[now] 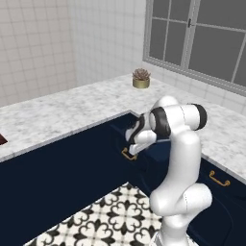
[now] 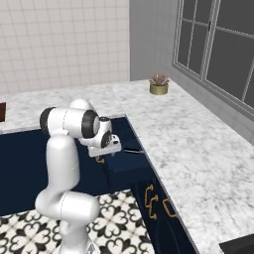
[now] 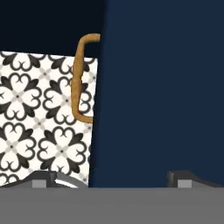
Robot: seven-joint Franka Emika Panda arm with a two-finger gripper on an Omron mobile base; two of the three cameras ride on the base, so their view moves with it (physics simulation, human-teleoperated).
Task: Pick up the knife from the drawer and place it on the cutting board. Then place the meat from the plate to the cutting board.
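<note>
Above drawer (image 3: 157,87) front edge, jaws (image 3: 113,177) spread wide, brass handle (image 3: 81,78) beside.

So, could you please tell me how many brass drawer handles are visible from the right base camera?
4: one handle just below the robot's hand, and three handles close together on the navy fronts nearer the camera. Others may be hidden behind the arm.
</note>
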